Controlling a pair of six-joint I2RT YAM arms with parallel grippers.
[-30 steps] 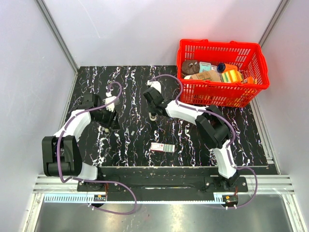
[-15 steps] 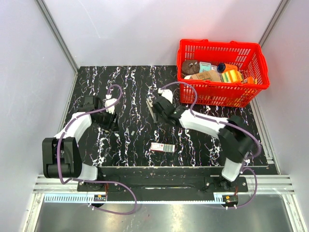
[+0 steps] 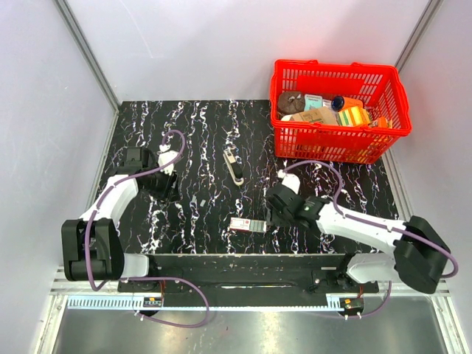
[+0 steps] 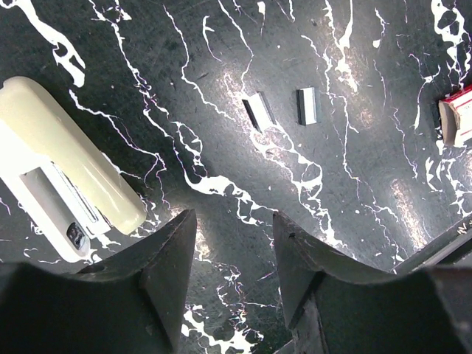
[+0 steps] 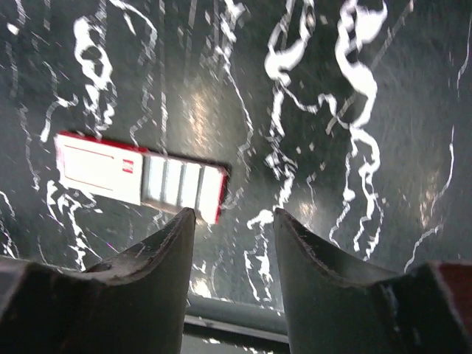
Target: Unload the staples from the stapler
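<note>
Top external: stapler (image 3: 233, 166) lay mid-surface, apart from both grippers | left gripper (image 4: 230, 251) jaws spread, empty, above the marbled table (image 3: 206, 133) near its left edge | right gripper (image 5: 230, 232) jaws spread, empty, beside red-and-white box (image 5: 140, 177) near the front edge

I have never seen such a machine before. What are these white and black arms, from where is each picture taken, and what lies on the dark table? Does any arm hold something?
These are two robot arms bolted at the table's near edge. Each ends in a two-finger gripper. One picture looks down from above; the other two come from cameras on the wrists, so you see each gripper's own fingers.

On the black marbled table lie the stapler, a red-and-white staple box and two small staple strips. A red basket of goods stands at the far right.

The left gripper and the right gripper are both open. Neither holds anything. The right one hovers near the box.
</note>
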